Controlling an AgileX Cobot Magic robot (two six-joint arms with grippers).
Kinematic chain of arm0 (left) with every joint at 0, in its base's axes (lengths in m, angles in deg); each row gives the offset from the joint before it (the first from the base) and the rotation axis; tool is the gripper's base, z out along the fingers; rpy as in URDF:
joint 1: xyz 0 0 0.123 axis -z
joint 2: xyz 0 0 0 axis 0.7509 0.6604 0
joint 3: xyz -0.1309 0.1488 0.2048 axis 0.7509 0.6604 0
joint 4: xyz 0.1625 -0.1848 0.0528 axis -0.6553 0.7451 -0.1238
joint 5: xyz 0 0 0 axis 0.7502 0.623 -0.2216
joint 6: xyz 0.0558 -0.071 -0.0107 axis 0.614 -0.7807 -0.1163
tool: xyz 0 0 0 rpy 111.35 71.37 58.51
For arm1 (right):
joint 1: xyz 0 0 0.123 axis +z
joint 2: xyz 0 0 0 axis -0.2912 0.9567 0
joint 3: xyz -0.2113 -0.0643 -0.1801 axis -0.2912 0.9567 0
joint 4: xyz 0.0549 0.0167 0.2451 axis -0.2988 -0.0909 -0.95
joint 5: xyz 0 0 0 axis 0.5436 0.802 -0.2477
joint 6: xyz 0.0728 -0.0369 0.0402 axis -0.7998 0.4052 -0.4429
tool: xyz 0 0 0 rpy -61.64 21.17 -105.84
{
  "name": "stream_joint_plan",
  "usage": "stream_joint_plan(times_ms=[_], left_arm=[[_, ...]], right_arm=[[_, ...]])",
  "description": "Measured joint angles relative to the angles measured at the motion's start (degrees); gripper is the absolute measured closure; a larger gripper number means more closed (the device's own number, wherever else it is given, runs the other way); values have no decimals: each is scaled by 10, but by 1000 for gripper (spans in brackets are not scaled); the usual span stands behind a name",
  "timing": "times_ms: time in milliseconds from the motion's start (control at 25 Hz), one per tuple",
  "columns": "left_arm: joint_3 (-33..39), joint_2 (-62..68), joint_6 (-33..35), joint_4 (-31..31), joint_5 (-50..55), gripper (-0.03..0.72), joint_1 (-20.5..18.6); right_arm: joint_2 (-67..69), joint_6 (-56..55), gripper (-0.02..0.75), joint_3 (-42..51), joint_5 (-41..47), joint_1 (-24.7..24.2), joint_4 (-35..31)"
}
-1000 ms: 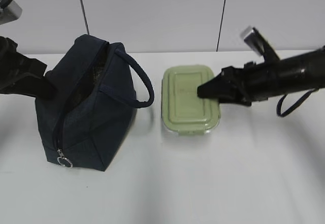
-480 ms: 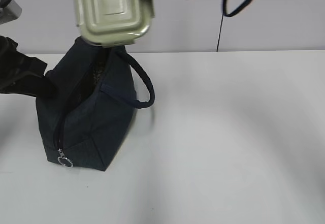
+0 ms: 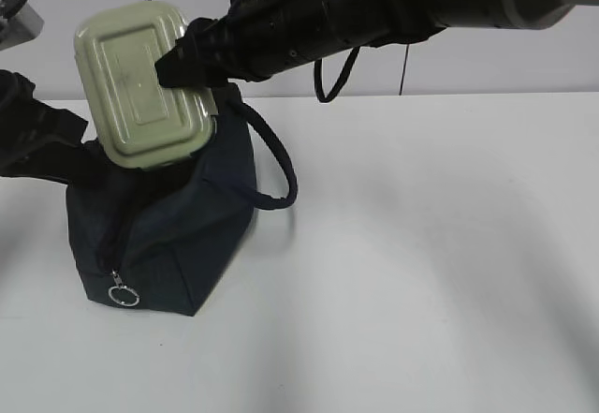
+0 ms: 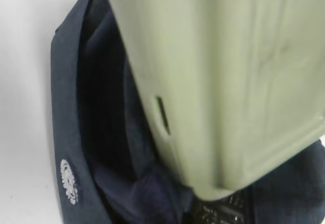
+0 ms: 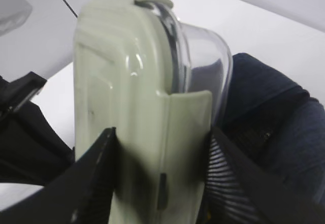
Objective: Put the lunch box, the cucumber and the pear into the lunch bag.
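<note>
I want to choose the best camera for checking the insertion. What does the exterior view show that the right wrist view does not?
Only the exterior view shows the zipper ring pull and the looped handle. Only the right wrist view shows the clear glass base and both fingers clamping the box. Both show the lunch box, tilted on edge over the lunch bag.

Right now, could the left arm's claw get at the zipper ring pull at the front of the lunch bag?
Probably not without letting go. The left claw appears to be bracing the lunch bag at its left side while the right claw lowers the lunch box in. The ring pull itself hangs unobstructed.
</note>
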Motion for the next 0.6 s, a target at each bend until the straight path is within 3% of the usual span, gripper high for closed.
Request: stream_joint_plan(times_ms=[120,200,600], left_arm=[[0,-1,0,3,-5,704,0],[0,-1,0,6,-5,704,0],[0,-1,0,13,-14,704,0]], right_arm=[[0,-120,373,-3,14,0,188],[2,-172,373,-3,32,1,266],[37,-270,373,-11,16,33,330]])
